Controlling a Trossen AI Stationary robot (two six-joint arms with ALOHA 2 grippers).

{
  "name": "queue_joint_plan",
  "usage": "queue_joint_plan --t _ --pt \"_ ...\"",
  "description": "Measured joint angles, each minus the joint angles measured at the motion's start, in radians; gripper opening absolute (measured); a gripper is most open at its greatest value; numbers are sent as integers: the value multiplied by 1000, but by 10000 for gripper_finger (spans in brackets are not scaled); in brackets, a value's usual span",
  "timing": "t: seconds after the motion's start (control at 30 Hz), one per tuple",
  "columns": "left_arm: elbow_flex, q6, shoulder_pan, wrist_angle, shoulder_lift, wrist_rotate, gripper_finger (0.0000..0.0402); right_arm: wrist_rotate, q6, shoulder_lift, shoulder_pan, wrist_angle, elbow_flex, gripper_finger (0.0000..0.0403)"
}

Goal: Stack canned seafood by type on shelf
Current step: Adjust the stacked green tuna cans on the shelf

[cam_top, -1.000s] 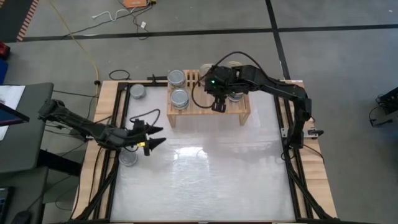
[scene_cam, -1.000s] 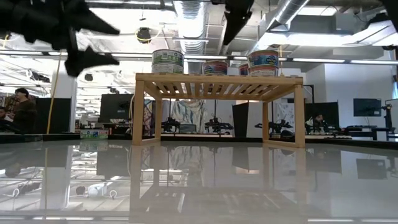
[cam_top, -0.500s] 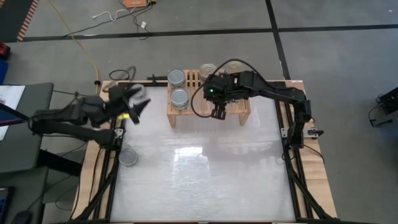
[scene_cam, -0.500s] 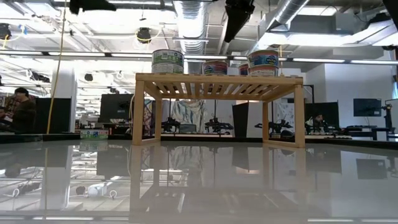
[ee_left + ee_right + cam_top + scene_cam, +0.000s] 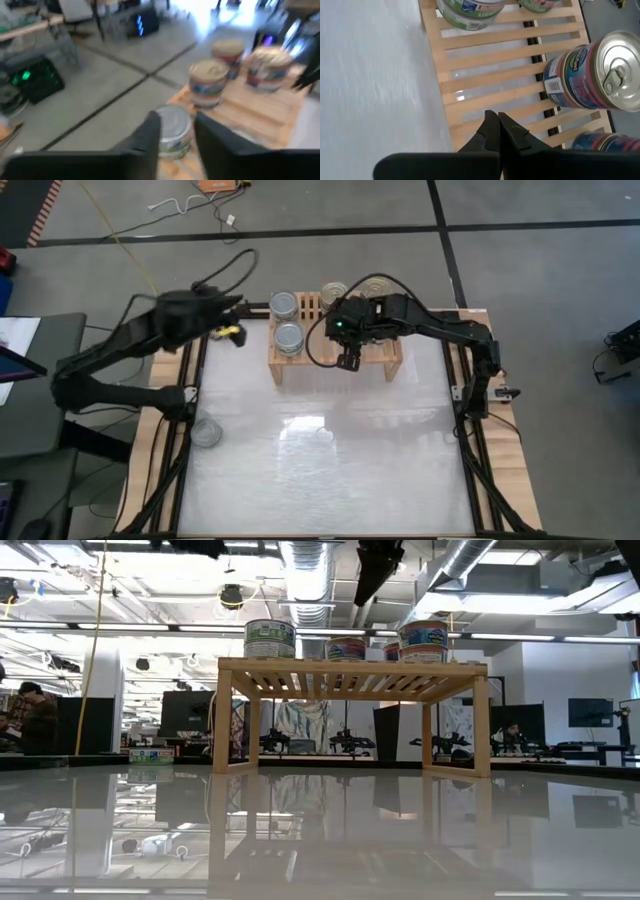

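Observation:
The shelf [image 5: 372, 358] [image 5: 350, 670] stands at the table's far middle. On it are two silver-topped tins [image 5: 288, 338] [image 5: 285, 305] and pull-ring tins [image 5: 335, 292] [image 5: 600, 75]. Another tin [image 5: 206, 432] rests on the table at the near left. My left gripper [image 5: 177, 137] hangs over the far left corner with a gap between its fingers. A silver-topped tin [image 5: 175, 127] shows in that gap, on the wooden edge. My right gripper [image 5: 499, 129] [image 5: 347, 360] is shut above the shelf's slats, holding nothing. My left gripper has its two fingers [image 5: 150, 137] on either side of the silver-topped tin in the blurred wrist view, slanting down from the table's left. I cannot tell whether they touch it.
Wooden planks [image 5: 170, 370] and dark rails [image 5: 480, 470] edge the glossy table top. Cables loop over the far left corner [image 5: 225, 275]. The table's middle and near half [image 5: 330, 470] hold nothing but the one tin.
My left gripper has risen from beside the near-left tin and swung toward the table's far edge, ending over the far left corner beside the shelf. That near-left tin has stayed in place.

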Motion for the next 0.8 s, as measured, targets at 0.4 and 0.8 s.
queue_joint_plan --t 0.4,0.8 --pt "120 22 377 -263 327 361 1 0 91 -10 2 -22 -96 16" --pt "122 67 476 -161 531 516 0 0 97 -13 2 18 -202 17"
